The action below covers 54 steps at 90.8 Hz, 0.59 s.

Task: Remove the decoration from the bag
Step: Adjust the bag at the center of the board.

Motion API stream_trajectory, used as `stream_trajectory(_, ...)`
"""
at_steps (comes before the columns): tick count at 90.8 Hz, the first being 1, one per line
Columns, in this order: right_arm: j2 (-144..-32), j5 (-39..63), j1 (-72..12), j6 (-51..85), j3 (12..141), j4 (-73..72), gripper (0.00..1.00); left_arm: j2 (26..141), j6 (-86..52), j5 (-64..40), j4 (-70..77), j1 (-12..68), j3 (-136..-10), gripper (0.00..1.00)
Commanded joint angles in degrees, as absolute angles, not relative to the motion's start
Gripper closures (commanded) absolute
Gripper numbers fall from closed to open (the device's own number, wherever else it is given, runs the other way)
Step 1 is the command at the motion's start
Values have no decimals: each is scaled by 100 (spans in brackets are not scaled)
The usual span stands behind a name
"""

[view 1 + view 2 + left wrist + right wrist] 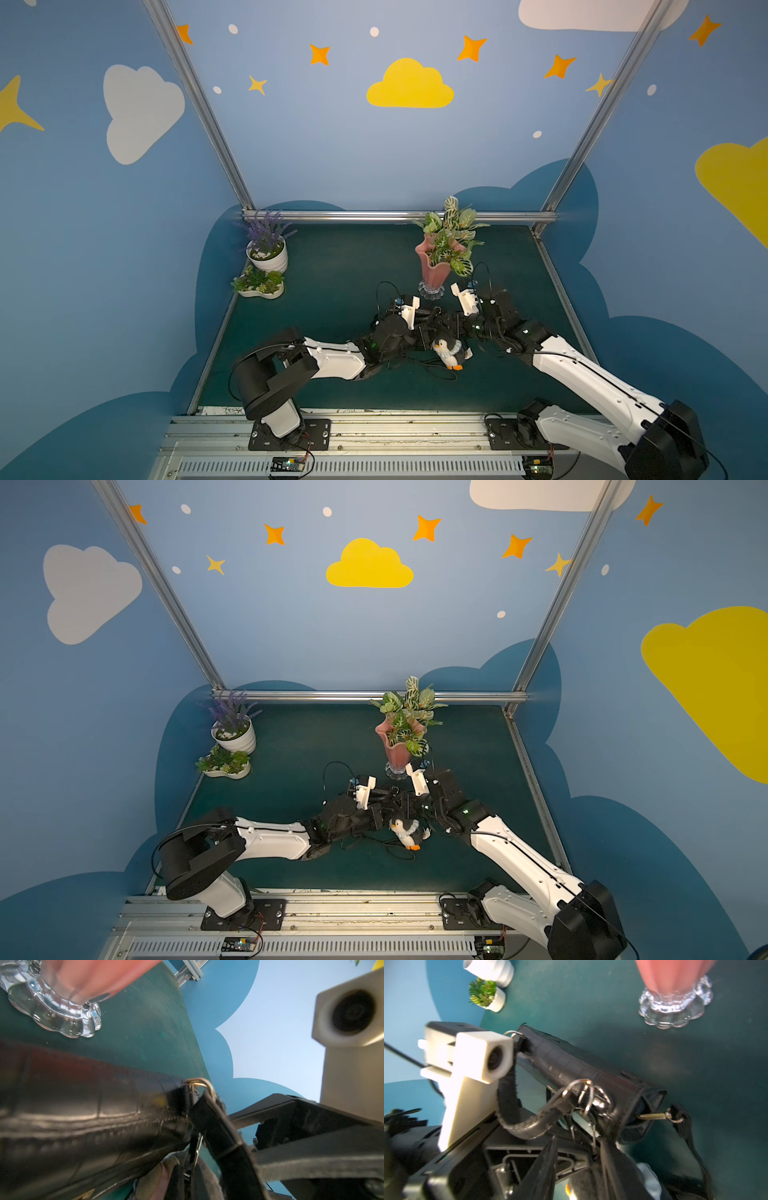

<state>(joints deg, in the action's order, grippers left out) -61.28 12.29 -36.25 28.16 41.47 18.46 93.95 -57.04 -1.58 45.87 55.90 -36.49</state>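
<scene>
The black glossy bag [581, 1068] lies on the green mat just in front of the pink vase, mostly hidden under both grippers in a top view [432, 314]. Its short handle [517, 1118] arches toward the arms. The penguin decoration [451, 351] [409, 832] sits upright beside the bag. My left gripper [188, 1169] is shut on the decoration's metal clip, which hangs from the bag's ring; a tan ornament [153, 1178] lies beside it. My right gripper [578, 1140] stands open close by, its fingers apart over the penguin's grey plush [587, 1180].
The pink vase [436, 266] on a glass foot [62, 1012] stands just behind the bag. A white pot of lavender [268, 253] and a low succulent dish [259, 284] sit at the back left. The bag's long strap [436, 372] trails on the mat near the penguin.
</scene>
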Motion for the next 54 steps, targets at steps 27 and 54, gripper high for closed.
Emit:
stream_trajectory(27,-6463,399,-4126,3066,4733,2421,63,9241,-5678,-91,4664,5619,-3885,97)
stream_trajectory(54,-6834,177,-4354,3080,5056,2696,65,9217,-5664,-75,4675,5621,-3942,97)
